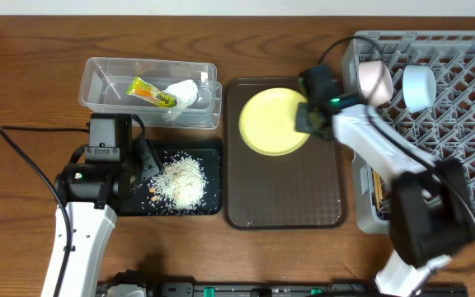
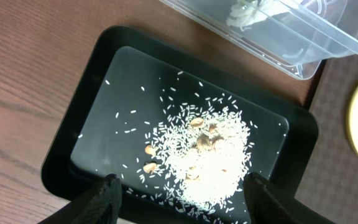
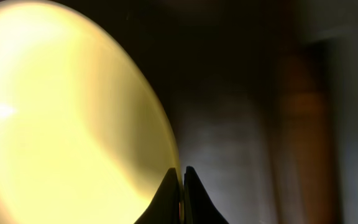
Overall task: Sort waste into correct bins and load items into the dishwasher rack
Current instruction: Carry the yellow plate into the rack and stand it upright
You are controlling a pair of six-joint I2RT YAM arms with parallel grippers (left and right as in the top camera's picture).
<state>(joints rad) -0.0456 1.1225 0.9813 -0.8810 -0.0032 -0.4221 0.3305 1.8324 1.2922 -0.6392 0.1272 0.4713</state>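
Observation:
The pale-yellow plate (image 1: 272, 121) is held above the brown serving tray (image 1: 283, 194). My right gripper (image 1: 310, 118) is shut on the plate's right rim; the right wrist view shows its fingers (image 3: 183, 186) pinching the plate's edge (image 3: 61, 124). My left gripper (image 2: 182, 193) is open over the near edge of the black tray (image 2: 86, 124), which holds the rice with brown bits (image 2: 207, 155), also seen from overhead (image 1: 180, 179). The clear tub (image 1: 105, 87) holds the snack wrapper (image 1: 151, 91) and the white napkin (image 1: 184, 92). The grey rack (image 1: 468, 124) holds a pale-pink bowl (image 1: 374, 80), a light-blue bowl (image 1: 419, 87) and chopsticks (image 1: 379, 188).
The brown serving tray sits between the black tray (image 1: 209, 153) and the rack. The clear tub's corner (image 2: 303, 59) lies just beyond the black tray. A black cable (image 1: 31, 161) runs over the table at the left. The small white cup is not visible.

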